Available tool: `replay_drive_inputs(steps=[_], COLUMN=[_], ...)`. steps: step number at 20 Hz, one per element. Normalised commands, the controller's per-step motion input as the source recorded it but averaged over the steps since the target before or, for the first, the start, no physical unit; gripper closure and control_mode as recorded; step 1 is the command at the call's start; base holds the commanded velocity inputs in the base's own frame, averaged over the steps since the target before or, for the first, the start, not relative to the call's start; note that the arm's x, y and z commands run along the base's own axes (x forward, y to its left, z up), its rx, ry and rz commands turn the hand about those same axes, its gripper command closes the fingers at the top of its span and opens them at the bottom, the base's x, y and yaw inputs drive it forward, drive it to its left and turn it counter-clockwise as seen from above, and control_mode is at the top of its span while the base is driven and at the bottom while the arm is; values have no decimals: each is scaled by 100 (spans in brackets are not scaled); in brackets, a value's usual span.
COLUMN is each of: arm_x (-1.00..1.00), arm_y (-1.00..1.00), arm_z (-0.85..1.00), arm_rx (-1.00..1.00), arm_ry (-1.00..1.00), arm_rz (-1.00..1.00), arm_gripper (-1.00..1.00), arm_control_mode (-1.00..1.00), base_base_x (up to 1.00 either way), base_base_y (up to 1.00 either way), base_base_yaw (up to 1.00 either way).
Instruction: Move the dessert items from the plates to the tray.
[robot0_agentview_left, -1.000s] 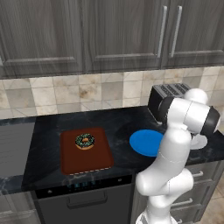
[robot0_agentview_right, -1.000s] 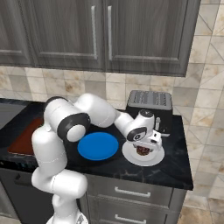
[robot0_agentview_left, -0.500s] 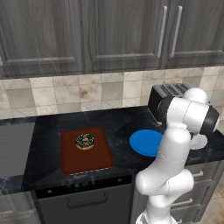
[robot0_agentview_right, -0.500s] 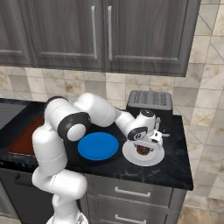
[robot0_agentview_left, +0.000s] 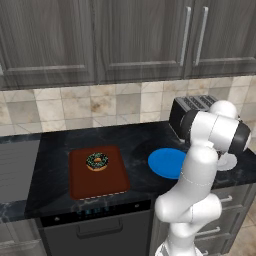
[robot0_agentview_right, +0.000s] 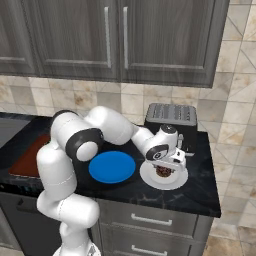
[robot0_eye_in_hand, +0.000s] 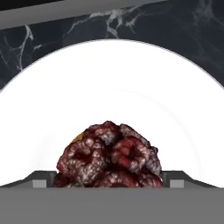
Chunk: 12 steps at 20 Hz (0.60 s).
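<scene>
The tray (robot0_agentview_left: 98, 173) lies well left of the toaster (robot0_agentview_right: 171, 119) and already holds the donut (robot0_agentview_left: 97, 161), so half my job looks done. The blue plate (robot0_agentview_right: 112, 167) before the toaster is bare. On the white plate (robot0_agentview_right: 165, 178) beside it sits the dark sweet (robot0_eye_in_hand: 110, 156), my pincer (robot0_agentview_right: 167, 164) low over it, tips pressed against it on either side, clamped.

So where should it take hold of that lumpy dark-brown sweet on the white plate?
Probably across its widest middle, coming straight down from above. The lumpy dark-brown sweet is a low, rounded mound sitting flat on the white plate, so only its sides offer grip. The fingers already flank it, one on each side, low near the plate.
</scene>
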Motion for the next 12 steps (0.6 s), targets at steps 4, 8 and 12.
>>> replay_drive_inputs(steps=[4, 8, 12], arm_x=[-34, -46, -44], arm_y=[0, 7, 34], arm_z=[9, 63, 93], arm_rx=[0, 0, 0], arm_ry=[-9, -17, -13], arm_rz=[0, 0, 0], arm_gripper=[100, 100, 100], arm_control_mode=[-100, -100, -100], base_base_x=[0, 0, 0], base_base_y=[0, 0, 0], base_base_yaw=[0, 0, 0])
